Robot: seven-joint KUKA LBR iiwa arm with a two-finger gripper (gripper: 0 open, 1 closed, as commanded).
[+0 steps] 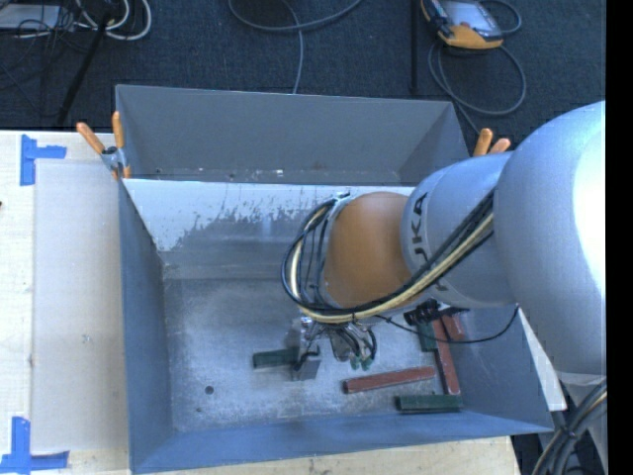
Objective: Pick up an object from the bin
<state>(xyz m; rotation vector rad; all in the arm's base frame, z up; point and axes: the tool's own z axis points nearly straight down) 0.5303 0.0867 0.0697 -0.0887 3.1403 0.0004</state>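
The gripper is down at the floor of the bin, a little right of the floor's middle. It hangs under the arm's orange cover and its loops of cable. It sits at the right end of a short dark green bar, which lies flat on the floor and points left, away from the arm. The gripper's tip and the bar's end merge in dark shadow, so I cannot tell whether the gripper is apart or together, or whether it has the bar.

The bar looks like the thing to pick, since nothing else lies as close. To the right, apart from it, lie a red-brown stick and a dark green block near the front wall. A second red-brown stick lies partly under the arm.

To do this step well, I judge the grip should go across the bar's narrow width, not along its length. The bar is thin and flat, so the gripper has to reach right down to the floor to catch its sides rather than skate over the top. A bar held by one end is likely to droop or twist, so the hold should be firm and the lift straight up, without dragging sideways towards the red-brown stick. If the bar does not rise with the gripper, a fresh grasp nearer its middle would probably serve better.
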